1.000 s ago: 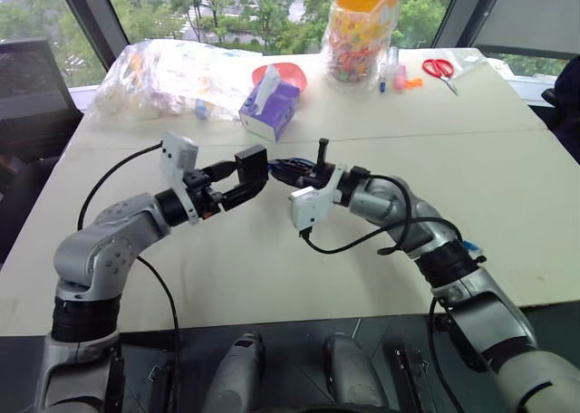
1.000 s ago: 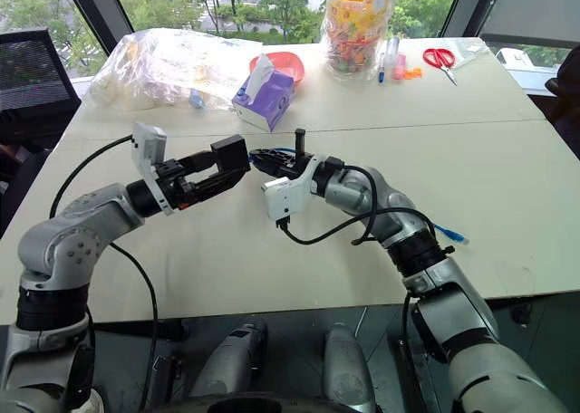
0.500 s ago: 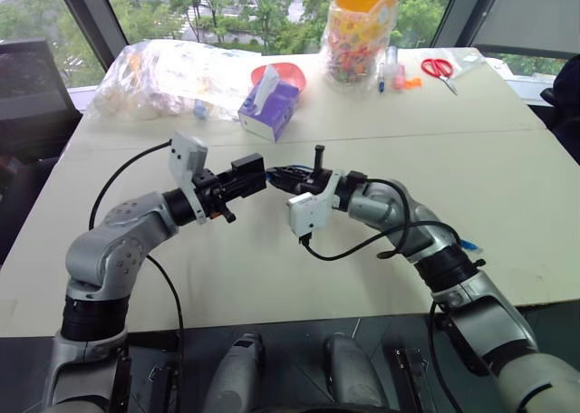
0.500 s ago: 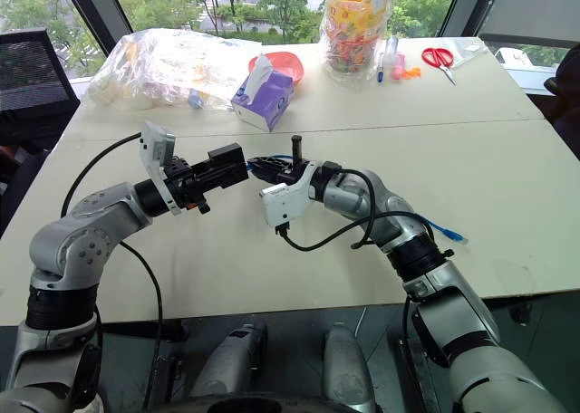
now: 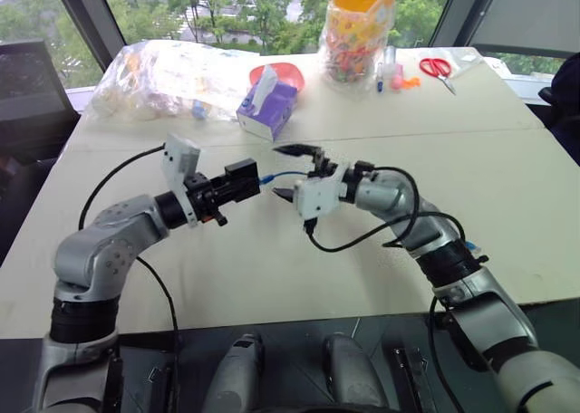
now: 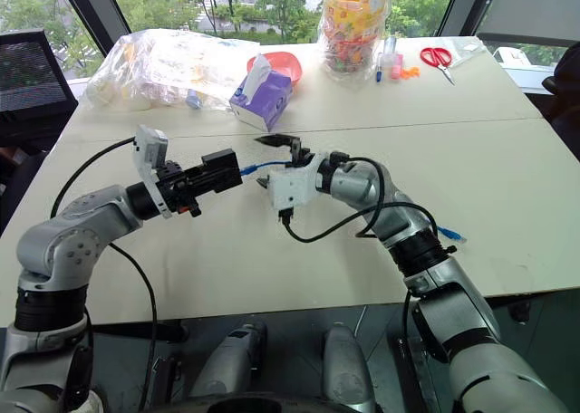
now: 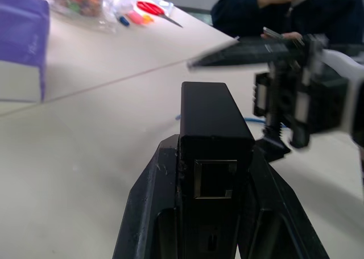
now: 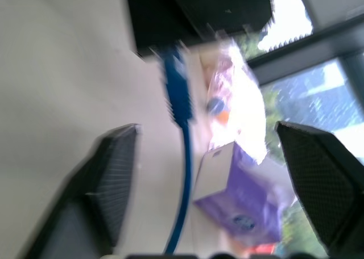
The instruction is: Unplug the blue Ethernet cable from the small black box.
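Note:
My left gripper [image 5: 237,185] is shut on the small black box [image 5: 243,178], held level above the table [image 5: 507,177]. In the left wrist view the box [image 7: 211,117] sits between the two fingers with an empty port facing the camera. The blue Ethernet cable [image 5: 279,175] runs from the box's far side toward my right gripper [image 5: 288,171], which stands open around it, one finger above and one below. In the right wrist view the cable [image 8: 181,128] reaches the box's [image 8: 193,15] edge and looks plugged in, and neither finger touches it. Its other end [image 5: 467,246] lies by my right forearm.
At the back of the table stand a purple tissue box [image 5: 269,108], a red bowl [image 5: 292,72], a clear plastic bag [image 5: 163,73], a candy jar [image 5: 361,33] and red scissors [image 5: 438,67]. A person in dark clothes [image 7: 284,9] sits beyond the table.
My right gripper has rolled, opened and let go of the blue cable near the box. My left gripper has closed in on the black box.

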